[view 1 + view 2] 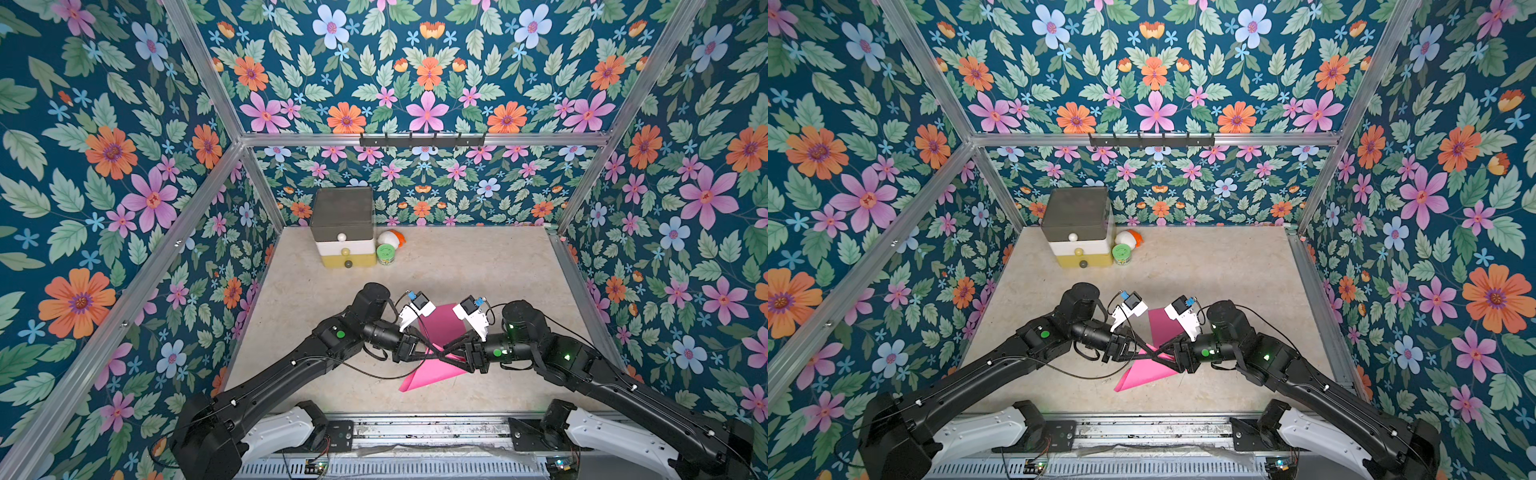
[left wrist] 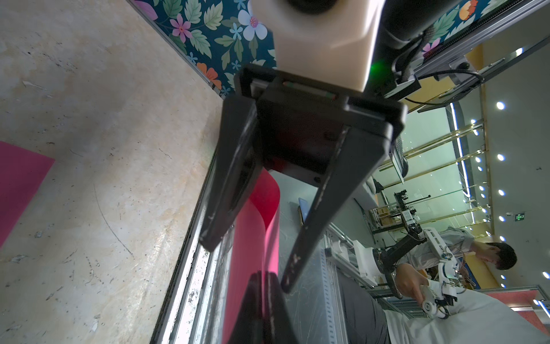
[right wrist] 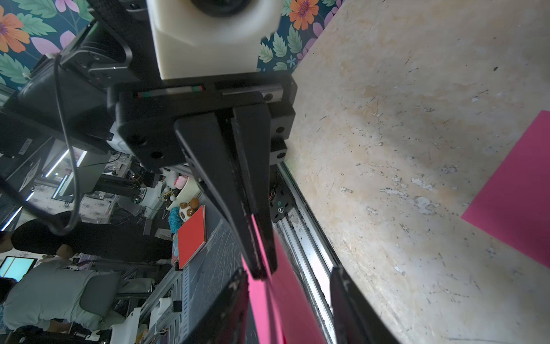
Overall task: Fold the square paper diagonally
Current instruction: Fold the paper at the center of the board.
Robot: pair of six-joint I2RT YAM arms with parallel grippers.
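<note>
Pink paper [image 1: 440, 326]: front-centre of the desk [image 1: 478, 270], partly raised and curling. Left tool [image 3: 263, 268] pinched its raised edge; right tool [image 2: 250, 263] straddled it, fingers apart. We judged the fold half-made. Next: match corners, then crease.

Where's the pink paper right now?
In both top views the pink paper sits front-centre on the table, the left gripper pinching its lifted edge and the right gripper open around it.
</note>
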